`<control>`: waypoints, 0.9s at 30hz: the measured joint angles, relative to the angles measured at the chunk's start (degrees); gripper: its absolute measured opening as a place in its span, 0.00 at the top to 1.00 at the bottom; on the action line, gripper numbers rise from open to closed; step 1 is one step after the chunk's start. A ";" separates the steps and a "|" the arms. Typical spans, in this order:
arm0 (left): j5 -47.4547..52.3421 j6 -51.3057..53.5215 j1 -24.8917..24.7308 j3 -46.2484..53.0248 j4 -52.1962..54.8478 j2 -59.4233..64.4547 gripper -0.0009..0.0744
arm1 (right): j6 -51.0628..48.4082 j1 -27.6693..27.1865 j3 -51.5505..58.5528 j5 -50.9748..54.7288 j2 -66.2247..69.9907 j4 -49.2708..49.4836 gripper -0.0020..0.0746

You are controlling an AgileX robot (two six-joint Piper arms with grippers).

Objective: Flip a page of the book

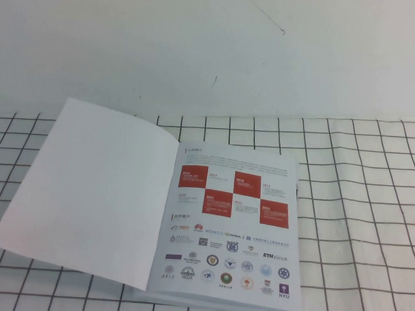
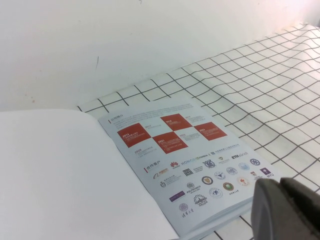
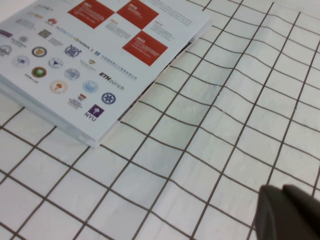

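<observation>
From above, the book lies open on the checked cloth of my desk, its page turned over to the left, plain white side up, red squares and logos showing on the right. My left wrist shows my left hand just beside the book's corner; it is closed and empty. My right wrist shows my right hand closed, empty, over cloth, apart from the book.

Only small parts of the robot are showing: the matte black, rounded plastic left hand is appearing as two smooth lobes, and the matching black right hand is looking equally plain, its two lobes pressed together.
</observation>
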 joint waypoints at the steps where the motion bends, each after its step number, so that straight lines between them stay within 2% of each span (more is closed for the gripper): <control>1: 0.00 0.00 0.00 0.04 0.00 -0.13 0.99 | 0.00 0.00 0.00 0.00 0.00 0.00 0.98; 4: 0.00 0.00 0.14 1.22 -0.12 -0.78 0.99 | 0.00 0.00 0.00 0.00 0.00 0.00 0.98; 6: 0.00 -0.12 2.16 2.81 -0.64 -2.30 0.99 | 0.00 0.00 0.00 0.00 0.00 0.00 0.98; 13: -1.21 -0.33 15.15 9.34 4.67 -11.97 0.99 | 0.00 0.00 0.00 0.00 0.00 0.00 0.98; 16: -2.84 -0.25 19.14 13.57 4.67 -14.35 0.99 | 0.00 0.00 0.00 0.00 0.00 0.00 0.98; 20: -10.41 -0.25 21.74 20.46 4.44 -14.38 0.99 | 0.00 0.00 0.04 0.00 0.00 0.12 0.98; 24: -24.72 -0.25 22.35 29.22 4.44 -14.38 0.99 | 0.00 0.00 0.04 0.00 0.00 0.20 0.98; 27: -30.08 -0.25 22.35 33.92 4.44 -14.38 0.99 | 0.00 0.00 0.04 0.00 0.00 0.20 0.98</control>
